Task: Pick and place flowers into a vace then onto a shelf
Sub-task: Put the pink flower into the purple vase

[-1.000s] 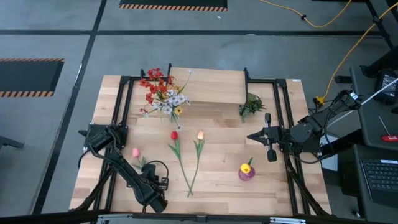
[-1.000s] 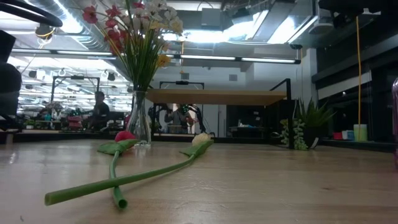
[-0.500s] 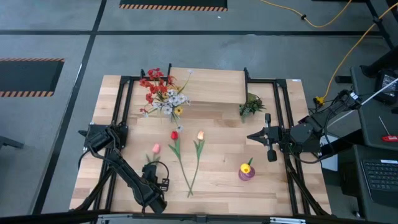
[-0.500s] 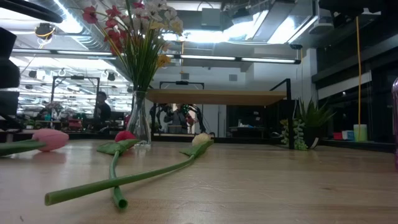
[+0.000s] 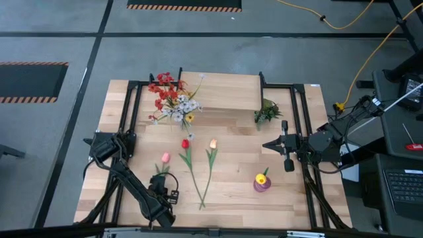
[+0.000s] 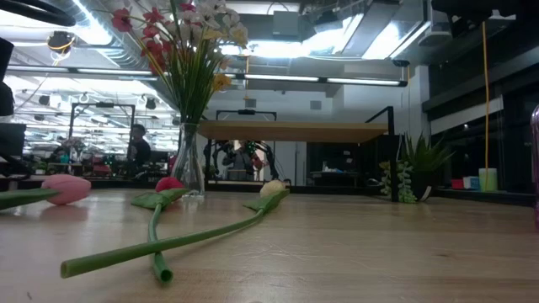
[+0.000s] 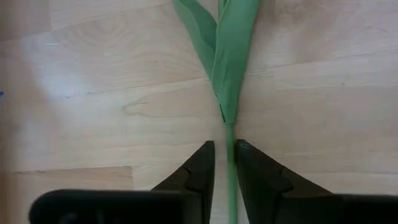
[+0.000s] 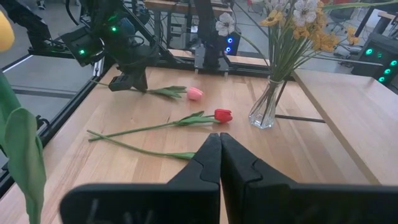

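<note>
Pink tulip (image 5: 164, 158) shifted to the right, its stem within the left gripper (image 7: 225, 163)

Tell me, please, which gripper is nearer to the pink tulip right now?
Left. The left gripper is slightly open around the pink tulip's stem near the front-left of the table. The right gripper waits across the table, shut and empty.

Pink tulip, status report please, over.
Left gripper slightly open around pink tulip stem, low over table. Right gripper shut, empty, parked at right edge. Vase beside shelf. Nothing blocking.
</note>
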Available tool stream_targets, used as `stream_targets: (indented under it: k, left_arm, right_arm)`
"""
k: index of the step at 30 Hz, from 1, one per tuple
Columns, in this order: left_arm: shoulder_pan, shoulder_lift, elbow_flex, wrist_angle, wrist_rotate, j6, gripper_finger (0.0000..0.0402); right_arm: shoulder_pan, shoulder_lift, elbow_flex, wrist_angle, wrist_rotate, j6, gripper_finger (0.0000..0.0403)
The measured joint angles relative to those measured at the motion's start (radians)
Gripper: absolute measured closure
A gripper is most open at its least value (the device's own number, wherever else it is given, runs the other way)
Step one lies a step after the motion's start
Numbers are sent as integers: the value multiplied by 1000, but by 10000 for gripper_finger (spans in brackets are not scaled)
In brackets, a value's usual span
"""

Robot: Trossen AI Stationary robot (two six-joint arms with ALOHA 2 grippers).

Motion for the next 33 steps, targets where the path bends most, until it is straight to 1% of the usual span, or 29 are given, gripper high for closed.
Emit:
stream_targets:
  k: [5, 9, 14, 20, 30, 33]
  left_arm:
    - [18, 0, 0, -4, 7, -14, 315]
    - [26, -9, -1, 1, -23, -16, 307]
    - [30, -19, -1, -2, -46, -15, 307]
    - [32, -16, -2, -5, -101, -17, 308]
    - [39, -18, -9, 1, -76, -18, 309]
    - [39, -19, -10, 15, -74, -7, 319]
  right_arm:
    - [0, 0, 0, 0, 0, 0, 402]
    - [0, 0, 0, 0, 0, 0, 402]
    - [0, 0, 0, 0, -49, 0, 402]
    - [0, 0, 0, 0, -51, 0, 402]
    - [0, 0, 0, 0, -51, 0, 402]
    - [0, 0, 0, 0, -51, 0, 402]
